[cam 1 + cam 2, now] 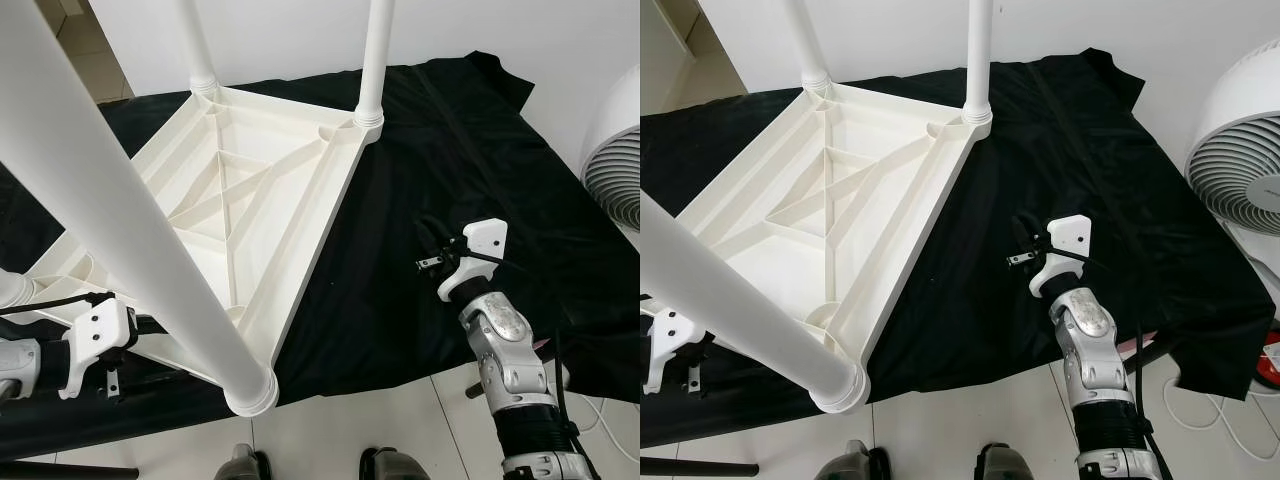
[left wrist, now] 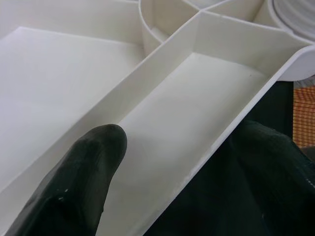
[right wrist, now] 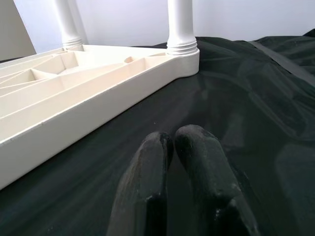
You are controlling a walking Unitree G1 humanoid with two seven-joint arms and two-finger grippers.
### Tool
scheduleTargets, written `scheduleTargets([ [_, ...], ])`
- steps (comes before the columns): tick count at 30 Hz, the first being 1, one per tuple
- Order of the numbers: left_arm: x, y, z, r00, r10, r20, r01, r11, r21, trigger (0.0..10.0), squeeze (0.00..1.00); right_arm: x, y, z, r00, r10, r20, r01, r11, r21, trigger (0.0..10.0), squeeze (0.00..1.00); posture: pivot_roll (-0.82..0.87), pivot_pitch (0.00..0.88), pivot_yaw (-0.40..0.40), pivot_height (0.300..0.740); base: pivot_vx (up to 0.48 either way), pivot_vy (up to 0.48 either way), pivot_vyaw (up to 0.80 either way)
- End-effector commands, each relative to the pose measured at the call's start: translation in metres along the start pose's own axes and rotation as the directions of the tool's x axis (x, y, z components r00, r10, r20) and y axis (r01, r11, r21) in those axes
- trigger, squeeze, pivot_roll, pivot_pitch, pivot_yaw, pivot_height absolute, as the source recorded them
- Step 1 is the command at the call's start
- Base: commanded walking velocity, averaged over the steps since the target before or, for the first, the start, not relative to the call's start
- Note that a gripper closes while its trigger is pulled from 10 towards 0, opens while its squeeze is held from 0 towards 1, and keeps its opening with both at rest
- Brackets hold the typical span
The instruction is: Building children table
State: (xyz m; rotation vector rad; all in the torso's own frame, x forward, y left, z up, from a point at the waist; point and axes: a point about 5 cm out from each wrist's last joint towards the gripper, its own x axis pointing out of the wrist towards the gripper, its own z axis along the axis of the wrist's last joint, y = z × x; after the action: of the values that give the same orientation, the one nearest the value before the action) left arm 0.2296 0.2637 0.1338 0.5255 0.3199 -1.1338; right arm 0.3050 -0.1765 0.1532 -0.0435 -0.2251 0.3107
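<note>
A white plastic children's table [image 1: 230, 200] lies upside down on a black cloth [image 1: 450, 150], ribbed underside up. Four legs stand in its corner sockets: a near one [image 1: 120, 220] crossing the view, two far ones [image 1: 375, 60] and one whose base just shows at the left edge of the view. My left gripper [image 2: 183, 133] is open at the table's near left edge. One finger [image 2: 93, 162] sits inside the ribbed underside and the other [image 2: 266, 167] outside, with the rim wall [image 2: 216, 142] between them. My right gripper [image 1: 432, 245] hovers shut and empty over the cloth, right of the table; its fingertips [image 3: 157, 147] touch each other.
A white fan [image 1: 1240, 140] stands at the right by the cloth's edge, with a cable [image 1: 1210, 410] on the tiled floor [image 1: 400, 420] below it. My feet [image 1: 390, 465] are at the cloth's near edge. A white wall runs behind.
</note>
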Motion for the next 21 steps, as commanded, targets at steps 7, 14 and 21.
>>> scheduleTargets([
  [7, -0.006, 0.004, -0.013, 0.996, 0.067, -0.06, -0.069, 0.997, -0.034, 0.0, 0.0, -0.003, 0.001, -0.001, 1.0, -0.012, -0.003, 0.012, 1.0, -0.002, 10.0, 0.0, -0.02, 0.164, 0.106, 0.74, 0.0, 0.0, 0.0],
  [14, -0.002, 0.007, 0.0, 0.996, 0.089, 0.02, -0.088, 0.995, -0.044, 0.0, 0.0, -0.002, 0.003, -0.002, 1.0, -0.011, -0.006, 0.011, 1.0, 0.005, 10.0, 0.0, -0.01, 0.164, 0.102, 0.74, 0.0, 0.0, 0.0],
  [21, 0.011, 0.013, 0.028, 0.98, 0.132, 0.146, -0.129, 0.991, -0.029, 0.0, 0.0, -0.002, 0.003, -0.002, 1.0, -0.011, -0.006, 0.011, 1.0, 0.006, 10.0, 0.0, -0.01, 0.163, 0.102, 0.74, 0.0, 0.0, 0.0],
])
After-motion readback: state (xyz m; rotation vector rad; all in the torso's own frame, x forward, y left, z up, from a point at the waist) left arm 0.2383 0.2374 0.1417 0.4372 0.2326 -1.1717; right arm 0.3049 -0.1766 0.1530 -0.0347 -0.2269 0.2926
